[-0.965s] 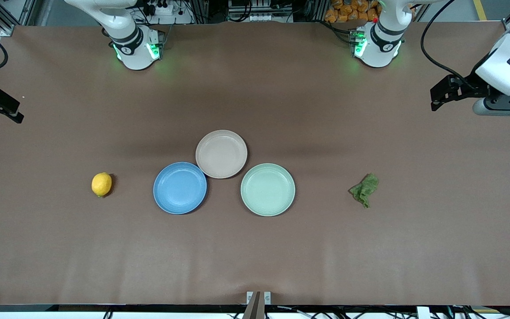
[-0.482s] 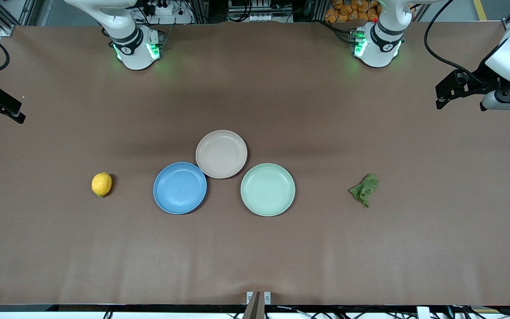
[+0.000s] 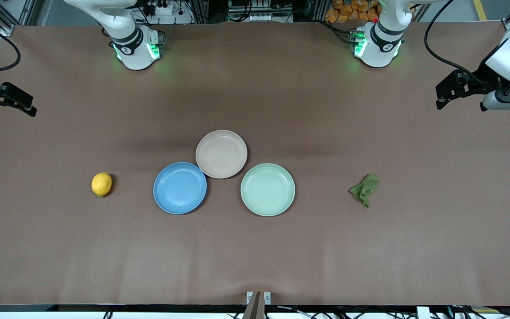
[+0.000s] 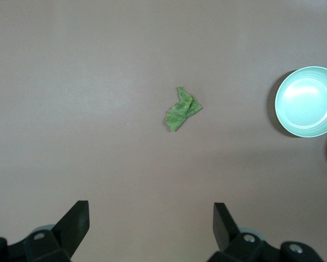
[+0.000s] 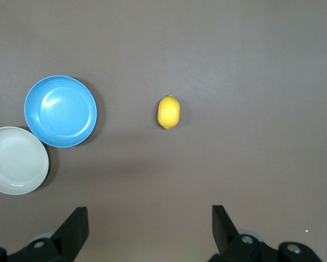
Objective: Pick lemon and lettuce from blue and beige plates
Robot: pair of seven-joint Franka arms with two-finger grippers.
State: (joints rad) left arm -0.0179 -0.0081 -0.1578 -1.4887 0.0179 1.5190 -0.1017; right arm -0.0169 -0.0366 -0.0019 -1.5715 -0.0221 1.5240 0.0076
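The yellow lemon (image 3: 101,184) lies on the bare table, beside the empty blue plate (image 3: 179,188) toward the right arm's end. The crumpled green lettuce (image 3: 364,189) lies on the bare table toward the left arm's end. The empty beige plate (image 3: 221,153) touches the blue plate. My right gripper (image 3: 28,108) hangs open and empty over the table's edge at its own end; its wrist view shows the lemon (image 5: 168,111) and the blue plate (image 5: 60,111) between open fingers (image 5: 76,224). My left gripper (image 3: 440,99) hangs open and empty over its own end, with the lettuce (image 4: 182,109) in its view.
An empty pale green plate (image 3: 268,189) sits between the blue plate and the lettuce; it also shows in the left wrist view (image 4: 308,101). The beige plate (image 5: 16,160) shows in the right wrist view. The arm bases (image 3: 135,44) stand along the table's back edge.
My right gripper has shifted a little inward over the table. My left gripper moved slightly outward and then held still. Lemon, lettuce and plates have not moved.
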